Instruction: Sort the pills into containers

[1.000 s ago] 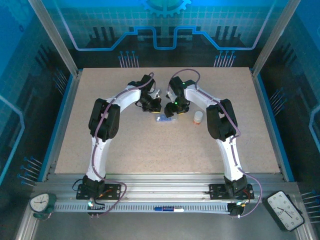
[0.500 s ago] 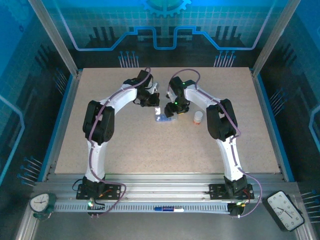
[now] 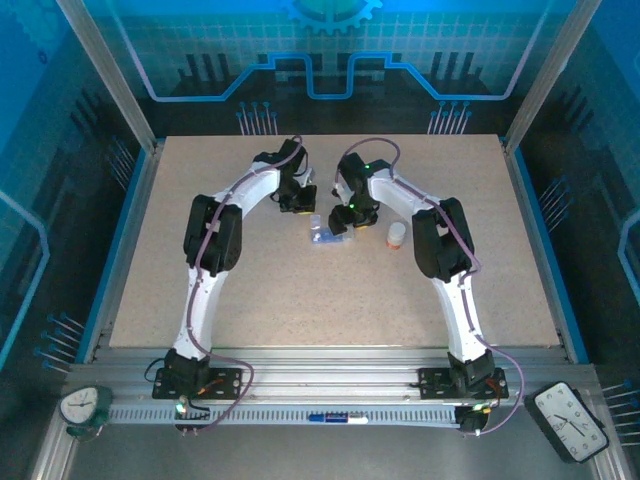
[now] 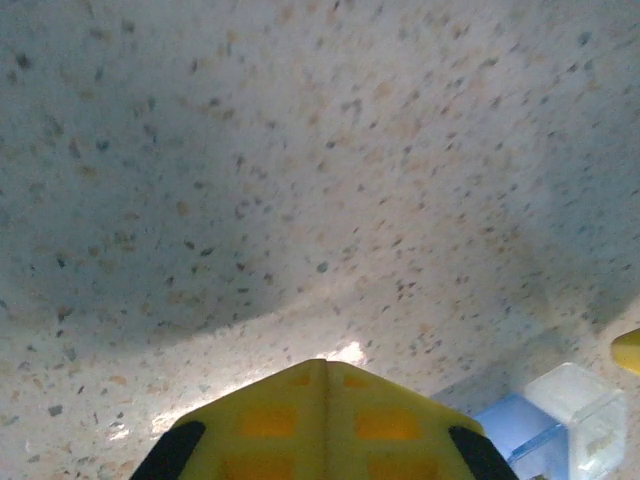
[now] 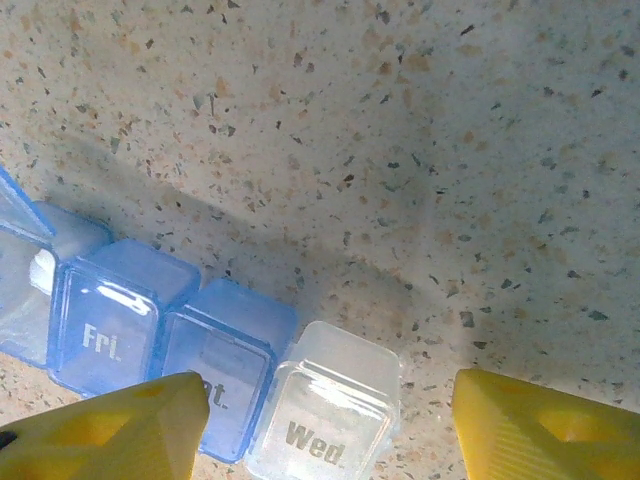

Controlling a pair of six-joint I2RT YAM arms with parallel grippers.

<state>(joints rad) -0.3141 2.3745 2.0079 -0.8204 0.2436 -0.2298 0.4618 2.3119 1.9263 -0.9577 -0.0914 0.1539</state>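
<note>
The translucent blue pill box point(image 3: 323, 238) lies mid-table; its containers are the compartments in a row. In the right wrist view the lids read Fri. point(image 5: 105, 335), a partly hidden Sat. point(image 5: 222, 365) and a clear Wed. point(image 5: 325, 415). At the left end a lid stands up over a small white thing point(image 5: 42, 270), perhaps a pill. My right gripper point(image 5: 325, 440) is open just above the box, its yellow fingers point(image 5: 130, 425) either side of the Wed. compartment. My left gripper point(image 4: 325, 370) is shut and empty, low over bare table just left of the box end point(image 4: 560, 425).
A small orange bottle with a white cap point(image 3: 397, 235) stands right of the box, close to the right forearm. Both arms arch inward over the table's far middle. Speckled tabletop point(image 3: 300, 300) stretches open toward the near edge and both sides.
The left gripper has drawn back from the pill box toward the far left, and the left elbow swung out and back. The right arm and the box have not moved.
</note>
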